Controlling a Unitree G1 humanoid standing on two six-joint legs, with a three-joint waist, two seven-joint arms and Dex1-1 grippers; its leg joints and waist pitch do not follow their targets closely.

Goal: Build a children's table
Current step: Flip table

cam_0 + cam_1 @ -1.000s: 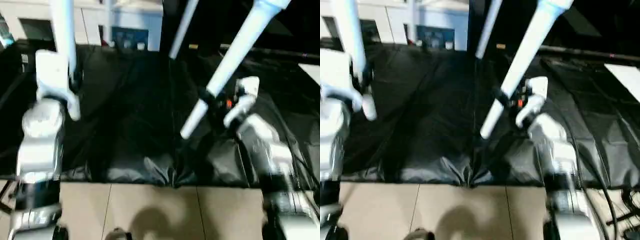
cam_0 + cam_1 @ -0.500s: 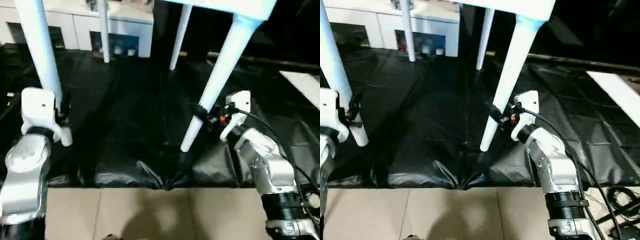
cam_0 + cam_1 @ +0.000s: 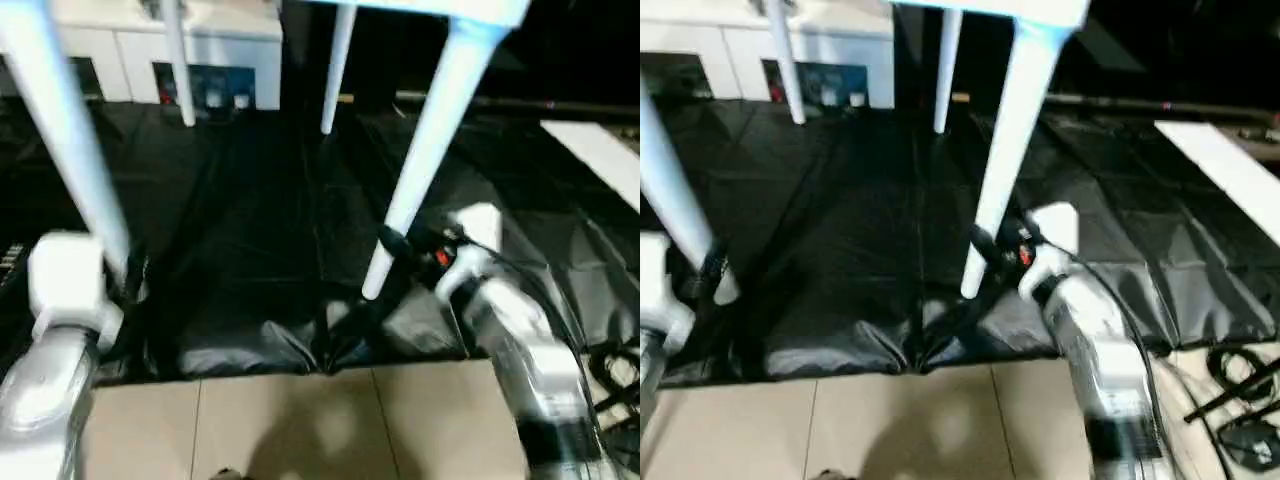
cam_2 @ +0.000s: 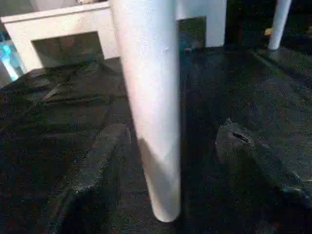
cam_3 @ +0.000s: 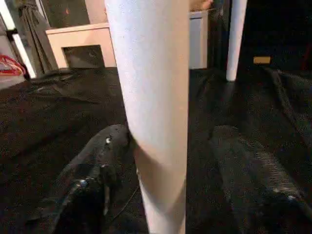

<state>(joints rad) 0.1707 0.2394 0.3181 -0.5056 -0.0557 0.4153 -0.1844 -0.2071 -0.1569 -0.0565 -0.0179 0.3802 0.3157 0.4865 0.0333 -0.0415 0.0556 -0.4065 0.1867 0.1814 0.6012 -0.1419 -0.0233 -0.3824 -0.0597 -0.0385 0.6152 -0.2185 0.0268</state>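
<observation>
Four legs are on the table (image 3: 420, 8) and it's standing upright on the black sheet (image 3: 250, 220), so we're looking under the top from the near side. Two legs are close to us, two further back near the white cabinet (image 3: 215, 45).

Our left gripper (image 4: 168, 161) sits around the near left leg (image 3: 65, 150), low down by its foot. In the left wrist view the fingers (image 4: 95, 165) stand spread, with a gap showing on both sides of the leg, so they're open and not pinching it (one finger looks pretty near the leg, but we can't say it touches).

Our right gripper (image 5: 183, 165) is the same story on the near right leg (image 3: 425, 150), again down near the foot. One finger (image 5: 105, 156) seems to be right against the leg, the other stands clearly apart from it, so that one's open too, just loosely bracketing the leg.

Both near feet look like they're down on the sheet, though the head views are too smeared to swear to it. Back legs (image 3: 337, 70) rest on the sheet as well. Tan floor tiles (image 3: 300, 430) run along the sheet's near edge, and some black cables (image 3: 1240, 400) lie off to the right.
</observation>
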